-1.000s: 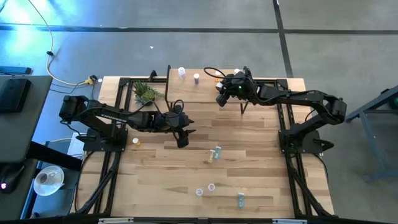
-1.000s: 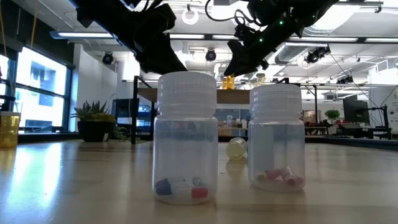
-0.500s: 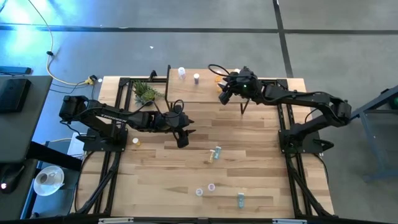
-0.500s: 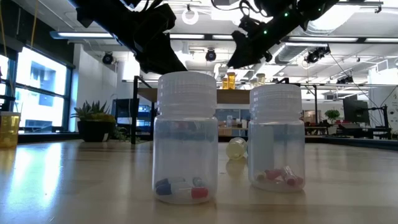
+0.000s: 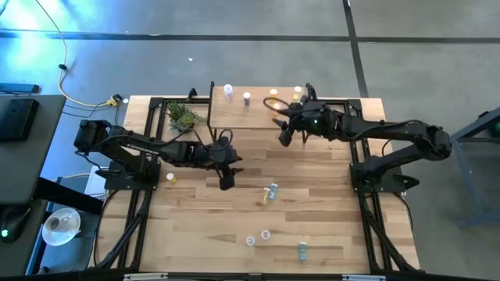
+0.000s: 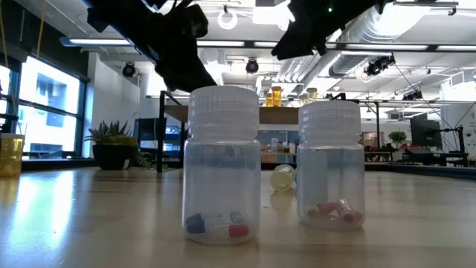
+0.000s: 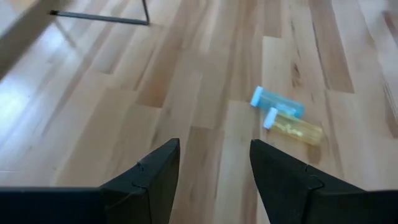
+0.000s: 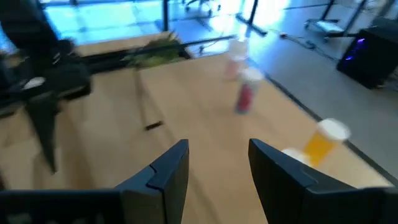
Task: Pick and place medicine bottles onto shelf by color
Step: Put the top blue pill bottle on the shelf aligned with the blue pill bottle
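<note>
Medicine bottles stand on the light-wood shelf (image 5: 258,113): a white one (image 5: 228,90), a pink one (image 5: 246,97) and an orange one (image 8: 323,143). My right gripper (image 5: 283,138) hovers open above the shelf's near edge, holding nothing. My left gripper (image 5: 226,180) hangs open over the table's middle, also holding nothing. Ahead of it a blue bottle (image 7: 277,102) and a yellow bottle (image 7: 295,129) lie on their sides, touching. Two clear bottles (image 6: 222,164) (image 6: 331,164) stand upright near the front edge.
A teal bottle (image 5: 301,250) rests near the table's front edge and a small yellow one (image 5: 170,177) at its left side. A green potted plant (image 5: 183,115) stands left of the shelf. Bare planks lie between the shelf and the lying bottles.
My right gripper has drawn back from the shelf top, toward the table's right and near edges, and has risen; its fingers stay open. The bottles on the shelf stand as before.
</note>
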Available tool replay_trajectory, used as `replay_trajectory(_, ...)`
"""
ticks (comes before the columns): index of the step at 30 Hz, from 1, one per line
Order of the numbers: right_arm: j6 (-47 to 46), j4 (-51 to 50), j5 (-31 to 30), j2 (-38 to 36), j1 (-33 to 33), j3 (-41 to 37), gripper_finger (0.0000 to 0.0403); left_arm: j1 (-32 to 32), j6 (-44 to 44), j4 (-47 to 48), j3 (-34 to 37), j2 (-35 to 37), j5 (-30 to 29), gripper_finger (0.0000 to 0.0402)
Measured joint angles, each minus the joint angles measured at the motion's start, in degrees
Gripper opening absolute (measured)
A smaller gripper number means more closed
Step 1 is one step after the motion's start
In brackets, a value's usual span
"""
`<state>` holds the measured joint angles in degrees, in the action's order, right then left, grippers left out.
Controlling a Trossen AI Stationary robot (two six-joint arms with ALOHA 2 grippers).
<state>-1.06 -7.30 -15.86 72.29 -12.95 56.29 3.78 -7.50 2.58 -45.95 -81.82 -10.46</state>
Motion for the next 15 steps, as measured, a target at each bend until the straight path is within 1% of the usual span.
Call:
replay_trajectory(7, -0.98, -4.18, -0.01, -0.08, 5.8, 0.0, 0.0158, -2.09, -0.01, 0.58, 0.0, 0.31, -0.02, 0.0184)
replay_trajectory(10, -5.31, -7.6, 0.04, -0.08, 8.3, 0.0, 0.0158, -2.46, 0.15, 0.6, -0.01, 0.31, -0.03, 0.0184)
replay_trajectory(15, -16.06, -13.14, 0.36, -0.08, 12.43, 0.0, 0.0158, -2.24, 0.15, 0.38, 0.0, 0.31, -0.12, 0.0184)
